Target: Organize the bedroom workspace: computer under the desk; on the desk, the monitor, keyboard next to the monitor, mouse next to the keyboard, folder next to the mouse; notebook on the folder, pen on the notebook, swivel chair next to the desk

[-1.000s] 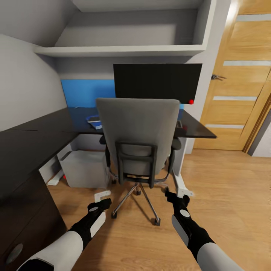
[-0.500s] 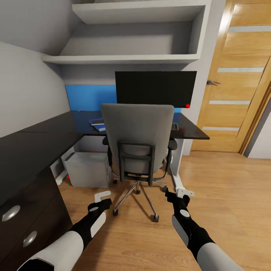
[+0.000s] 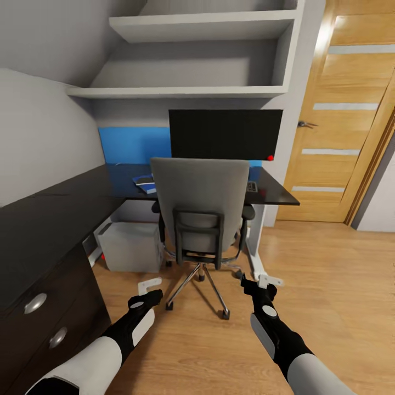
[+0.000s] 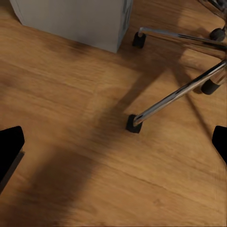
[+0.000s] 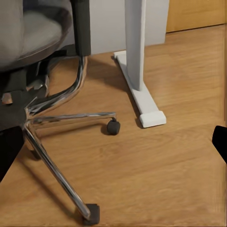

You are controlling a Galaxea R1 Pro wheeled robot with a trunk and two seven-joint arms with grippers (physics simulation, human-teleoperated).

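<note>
The grey swivel chair (image 3: 200,206) stands upright, its back to the camera, tucked against the glossy black surface (image 3: 66,206). The black monitor (image 3: 225,134) stands on that surface behind it, the blue folder (image 3: 146,184) and keyboard (image 3: 252,186) lying either side. The light grey computer (image 3: 134,247) sits on the floor underneath.

We see white forearms, black wrists with pale grey side panels, and a black left gripper (image 3: 147,297) and right gripper (image 3: 253,287).
</note>
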